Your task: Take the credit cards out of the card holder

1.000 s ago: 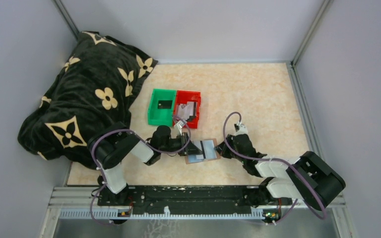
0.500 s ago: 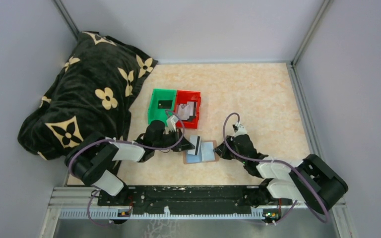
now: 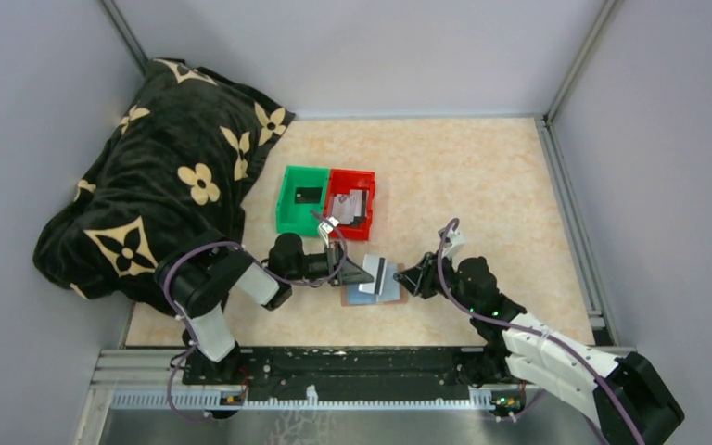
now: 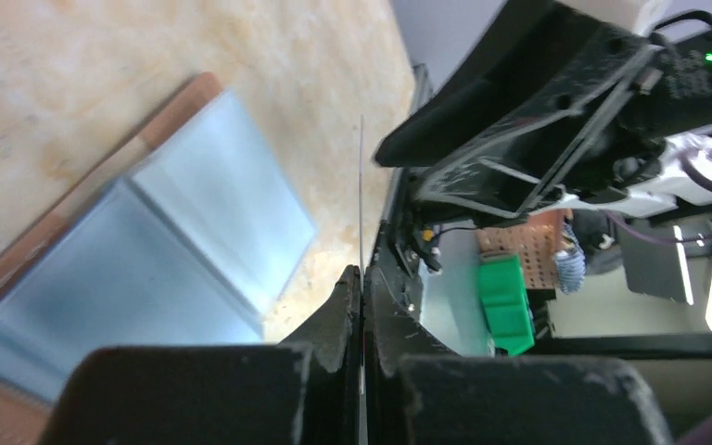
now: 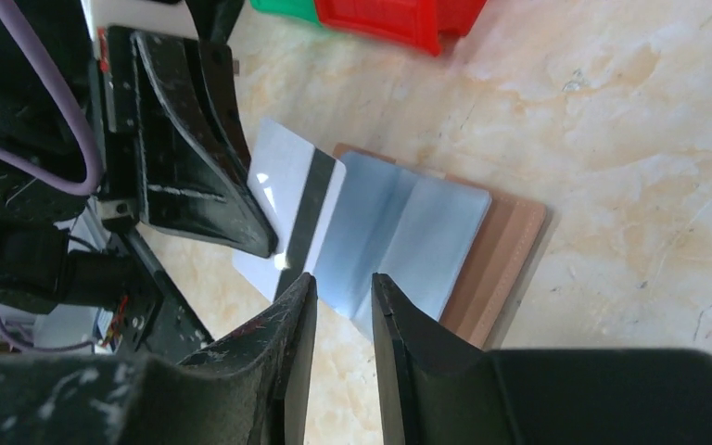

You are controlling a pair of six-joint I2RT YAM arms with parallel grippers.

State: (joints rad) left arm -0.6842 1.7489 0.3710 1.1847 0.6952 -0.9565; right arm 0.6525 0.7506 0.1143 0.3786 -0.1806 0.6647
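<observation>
Pinching a silver card (image 5: 292, 204), left claw (image 4: 362, 283); right claw (image 5: 343, 278) spread near card holder (image 5: 426, 232).

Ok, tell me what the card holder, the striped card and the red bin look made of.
Card holder: looks like tan leather or imitation outside, matte; the pale blue-grey lining has a soft sheen, possibly fabric or plastic.
Striped card: probably thin glossy plastic; it catches glare.
Red bin: moulded plastic, smooth uniform colour.

The left arm (image 3: 213, 283) and right arm (image 3: 556, 357) pair black joint housings with white link covers, and purple cables (image 5: 6, 19) loop along them. The left gripper (image 3: 371, 272) and right gripper (image 3: 400, 278) are black, their tapering fingers (image 5: 278, 343) scuffed.
</observation>
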